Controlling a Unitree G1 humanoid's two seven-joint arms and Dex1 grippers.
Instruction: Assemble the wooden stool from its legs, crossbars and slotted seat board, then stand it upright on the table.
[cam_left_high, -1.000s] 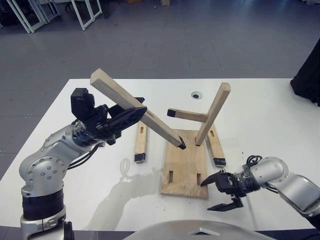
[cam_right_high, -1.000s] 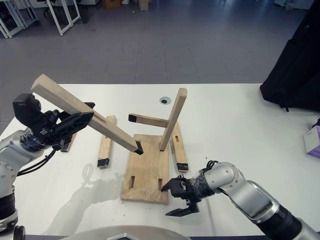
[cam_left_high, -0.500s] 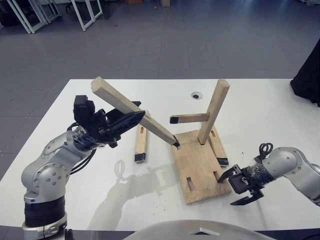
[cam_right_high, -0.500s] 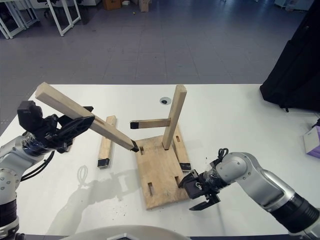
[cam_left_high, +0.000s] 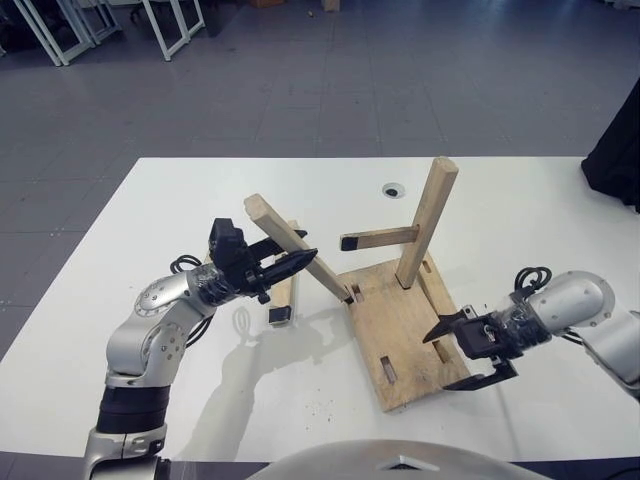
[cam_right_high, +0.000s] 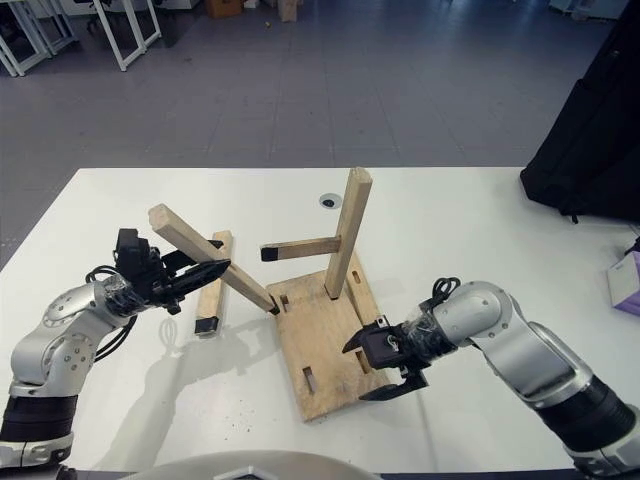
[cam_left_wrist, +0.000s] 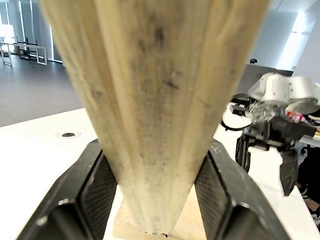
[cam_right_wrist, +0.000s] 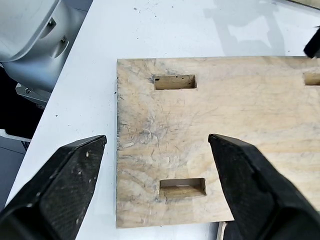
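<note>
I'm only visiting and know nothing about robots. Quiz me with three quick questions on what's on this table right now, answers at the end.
1. How many legs stand in the seat board with no gripper holding them?
2. True or false: the right gripper is shut on the upright leg.
3. What does the left gripper hold? A) a tilted wooden leg B) the seat board C) nothing

Key: 1. One. 2. False: it is open, at the board's near corner. 3. A.
</note>
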